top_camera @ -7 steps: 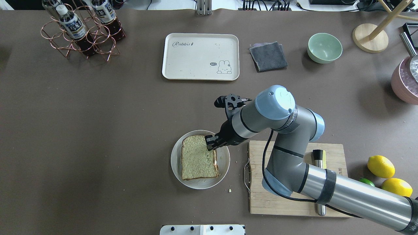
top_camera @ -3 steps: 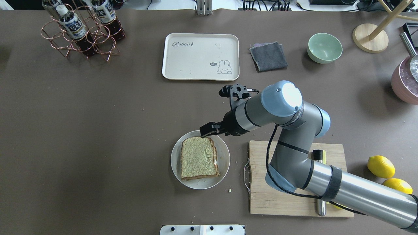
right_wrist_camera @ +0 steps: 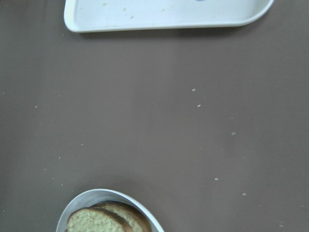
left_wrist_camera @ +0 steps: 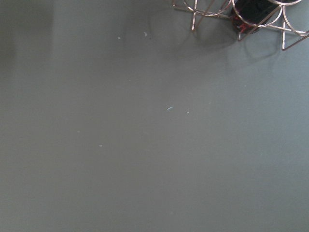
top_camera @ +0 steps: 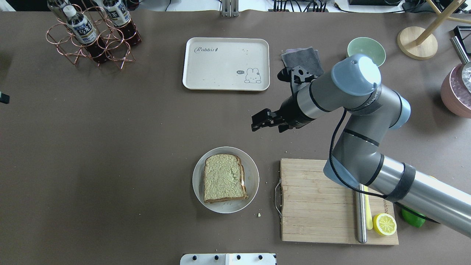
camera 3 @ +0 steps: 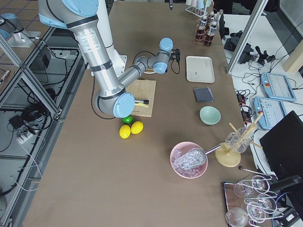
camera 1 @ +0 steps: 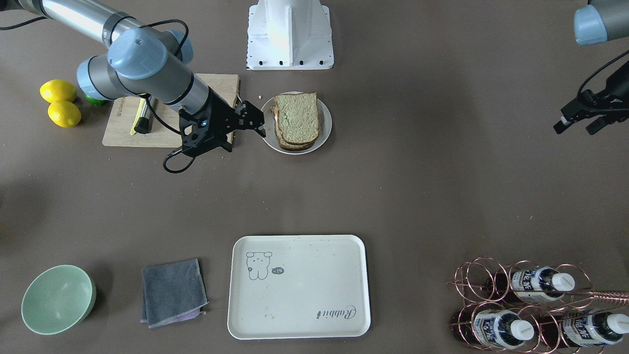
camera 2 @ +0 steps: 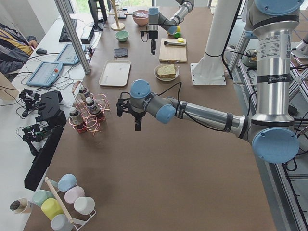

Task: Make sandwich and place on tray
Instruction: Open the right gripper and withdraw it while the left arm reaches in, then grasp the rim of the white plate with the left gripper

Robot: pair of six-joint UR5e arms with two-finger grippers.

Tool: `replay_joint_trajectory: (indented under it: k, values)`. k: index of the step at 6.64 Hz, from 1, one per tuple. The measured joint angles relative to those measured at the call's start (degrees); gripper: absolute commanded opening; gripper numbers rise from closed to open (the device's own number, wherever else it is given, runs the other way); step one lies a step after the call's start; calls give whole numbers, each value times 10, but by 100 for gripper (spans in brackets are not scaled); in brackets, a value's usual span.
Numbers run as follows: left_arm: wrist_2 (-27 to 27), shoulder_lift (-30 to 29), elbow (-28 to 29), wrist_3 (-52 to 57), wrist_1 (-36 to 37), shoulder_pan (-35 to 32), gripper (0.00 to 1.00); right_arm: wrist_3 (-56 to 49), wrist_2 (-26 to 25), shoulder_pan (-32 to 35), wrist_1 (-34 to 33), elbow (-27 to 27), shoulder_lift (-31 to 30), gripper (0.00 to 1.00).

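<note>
The sandwich point(top_camera: 224, 178), two bread slices with a sliver of white egg at the edge, lies on a round white plate point(top_camera: 254, 173); it also shows in the front view point(camera 1: 296, 118) and the right wrist view point(right_wrist_camera: 104, 220). The cream tray point(top_camera: 226, 63) is bare at the far middle, also seen from the front point(camera 1: 297, 287). My right gripper point(top_camera: 254, 124) is open and empty, in the air between plate and tray. My left gripper point(camera 1: 574, 129) is open and empty, far off on my left.
A wooden cutting board point(top_camera: 316, 200) with a knife point(top_camera: 362, 213) and a half lemon point(top_camera: 384, 223) lies right of the plate. A grey cloth point(camera 1: 172, 291) and green bowl point(camera 1: 58, 299) sit beside the tray. A copper bottle rack point(top_camera: 94, 35) stands far left.
My right gripper lifted off the sandwich's top slice and swung away toward the tray. The sandwich stayed on the plate. A bit of the left gripper entered the overhead view's left edge.
</note>
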Motion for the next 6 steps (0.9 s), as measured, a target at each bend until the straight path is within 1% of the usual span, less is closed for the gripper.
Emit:
replay_joint_trajectory:
  k: [1, 2, 3, 4, 5, 6]
  values:
    - [31, -8, -23, -79, -13, 56, 98, -4, 28, 37, -29, 16, -18, 99]
    - [64, -25, -38, -148, -16, 115, 97, -17, 43, 66, -45, 25, -41, 99]
    - [99, -56, -41, -204, -11, 175, 96, -53, 56, 95, -52, 29, -70, 99]
    - [133, -91, -39, -245, 3, 229, 91, -113, 67, 126, -54, 29, -109, 99]
    - [159, -128, -34, -279, 18, 277, 82, -189, 73, 159, -59, 27, -150, 99]
    - [191, -173, -14, -318, 23, 327, 79, -270, 75, 195, -82, 26, -184, 99]
